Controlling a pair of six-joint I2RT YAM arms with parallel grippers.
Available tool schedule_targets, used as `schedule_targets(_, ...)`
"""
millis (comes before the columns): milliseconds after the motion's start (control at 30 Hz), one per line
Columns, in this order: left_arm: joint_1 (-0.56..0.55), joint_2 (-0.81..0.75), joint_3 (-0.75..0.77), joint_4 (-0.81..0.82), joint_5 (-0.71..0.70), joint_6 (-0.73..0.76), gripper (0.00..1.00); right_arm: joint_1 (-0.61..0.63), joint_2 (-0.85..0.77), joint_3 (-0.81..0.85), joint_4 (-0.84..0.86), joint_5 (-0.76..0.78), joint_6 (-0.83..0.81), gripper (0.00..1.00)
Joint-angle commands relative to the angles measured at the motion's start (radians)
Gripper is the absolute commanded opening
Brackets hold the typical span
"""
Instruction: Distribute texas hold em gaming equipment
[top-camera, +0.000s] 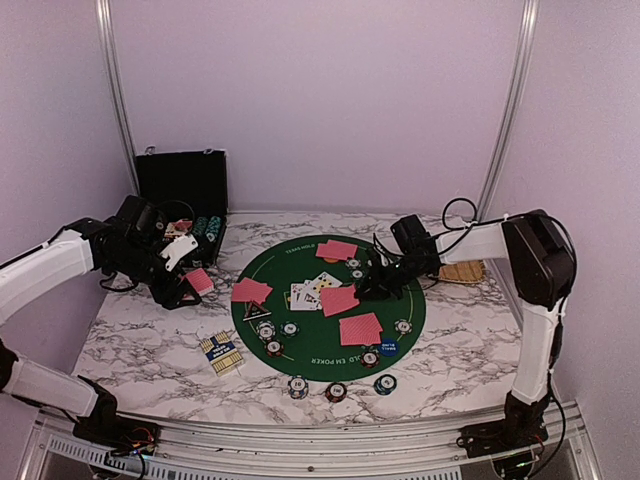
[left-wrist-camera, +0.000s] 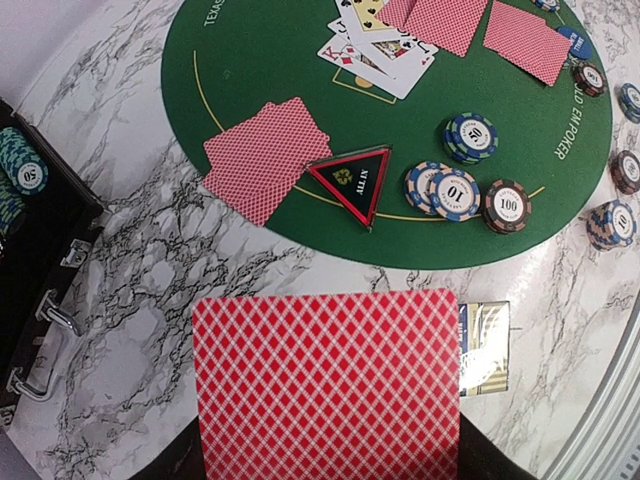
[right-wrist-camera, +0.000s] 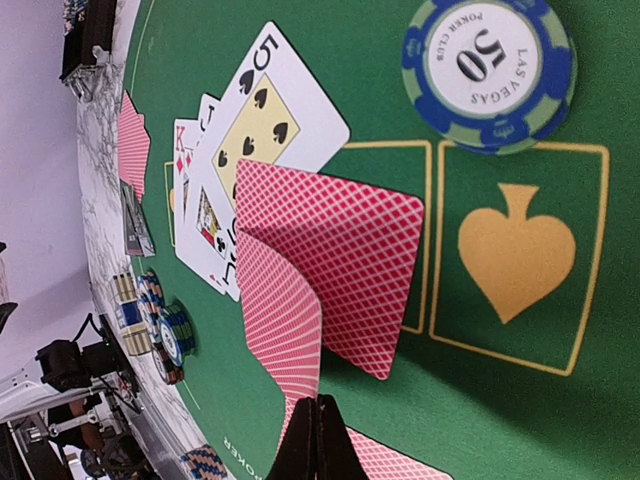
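My left gripper (top-camera: 186, 284) is partly open around a red-backed playing card (left-wrist-camera: 325, 385) and holds it above the marble left of the green mat (top-camera: 300, 250); the card hides its fingers in the left wrist view. My right gripper (top-camera: 372, 287) is shut, fingertips (right-wrist-camera: 318, 435) pinching the edge of a bent red-backed card (right-wrist-camera: 285, 320) low over the mat's middle, next to another red-backed card (right-wrist-camera: 345, 250). Face-up cards (top-camera: 312, 292) lie beside it. The black triangular button (left-wrist-camera: 352, 181) and striped chips (left-wrist-camera: 455, 190) sit on the mat's near-left part.
An open black case (top-camera: 182, 185) holding chips stands at the back left. A tan woven tray (top-camera: 462, 271) lies right of the mat. A blue and gold card box (top-camera: 220, 351) lies near the front left. Three chip stacks (top-camera: 336, 391) sit before the mat.
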Motion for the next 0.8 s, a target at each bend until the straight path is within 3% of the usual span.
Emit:
schedule_targets(0, 0.017, -0.018, -0.018, 0.04, 0.037, 0.009, 0.0, -0.01, 0.017, -0.001, -0.036, 0.028, -0.032, 0.01)
schedule_targets(633, 0.057, 0.0, -0.145, 0.18, -0.013, -0.015, 0.0, -0.009, -0.024, 0.041, -0.088, 0.101, -0.049, 0.39)
schedule_targets(733, 0.064, 0.003, -0.165, 0.204, -0.024, -0.019, 0.0, -0.008, -0.051, 0.041, -0.096, 0.125, -0.051, 0.6)
schedule_targets(767, 0.065, 0.003, -0.177, 0.213, -0.028, -0.02, 0.0, -0.008, -0.062, 0.043, -0.097, 0.13, -0.051, 0.85)
